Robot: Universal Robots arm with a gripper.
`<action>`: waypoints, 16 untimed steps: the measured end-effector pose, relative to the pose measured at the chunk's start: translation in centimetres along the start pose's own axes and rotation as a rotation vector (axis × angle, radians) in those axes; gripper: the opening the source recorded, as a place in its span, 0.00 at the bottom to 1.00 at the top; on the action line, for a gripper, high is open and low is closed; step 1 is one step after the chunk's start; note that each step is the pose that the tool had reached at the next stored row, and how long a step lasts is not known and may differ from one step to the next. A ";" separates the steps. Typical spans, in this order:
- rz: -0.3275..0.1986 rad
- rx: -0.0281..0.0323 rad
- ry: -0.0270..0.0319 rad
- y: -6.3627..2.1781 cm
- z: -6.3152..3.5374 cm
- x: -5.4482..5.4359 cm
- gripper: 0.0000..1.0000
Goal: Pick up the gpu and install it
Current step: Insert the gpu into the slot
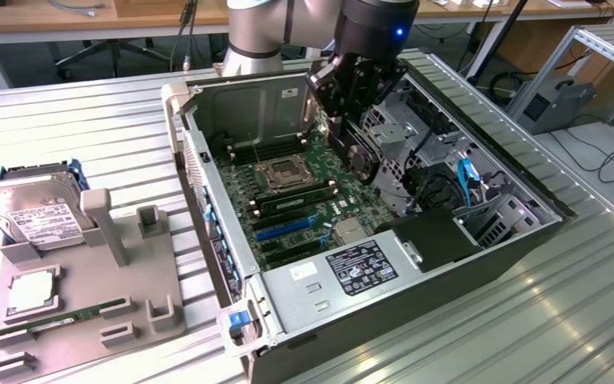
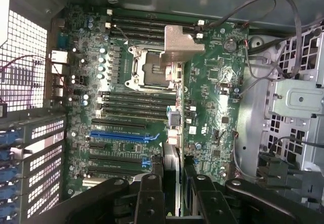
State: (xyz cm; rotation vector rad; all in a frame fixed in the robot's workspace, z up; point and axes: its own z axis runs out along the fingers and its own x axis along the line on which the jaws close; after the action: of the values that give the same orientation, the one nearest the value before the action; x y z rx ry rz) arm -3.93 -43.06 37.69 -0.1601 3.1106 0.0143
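Note:
The gpu (image 1: 361, 157) hangs on edge over the open computer case (image 1: 213, 200), its black shroud and round fan facing the exterior view's left. My gripper (image 1: 353, 102) is shut on its upper edge. In the wrist view the gpu (image 2: 172, 150) runs edge-on away from between my fingers (image 2: 150, 198), and its silver end bracket (image 2: 178, 43) covers part of the CPU socket (image 2: 147, 70). The card is above the motherboard (image 1: 298, 190) and clear of it. The blue expansion slot (image 2: 124, 134) lies beside the card's line, with black slots around it.
A grey fixture (image 1: 83, 296) at the exterior view's left holds a hard drive (image 1: 26, 210), a CPU (image 1: 32, 293) and a RAM stick (image 1: 64, 317). Inside the case are a drive cage (image 1: 398, 136), a blue cable (image 1: 465, 181) and the power supply (image 1: 363, 264).

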 end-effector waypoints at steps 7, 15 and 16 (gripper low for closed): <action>-0.027 -0.0007 0.0002 0.00 0.00 0.0 0.26; -0.067 -0.0019 0.0005 0.00 0.00 0.0 0.26; -0.071 -0.0019 0.0006 0.00 0.00 0.0 0.26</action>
State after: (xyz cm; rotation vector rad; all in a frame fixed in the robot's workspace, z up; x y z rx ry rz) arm -3.93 -43.06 37.69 -0.2705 3.1033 0.0157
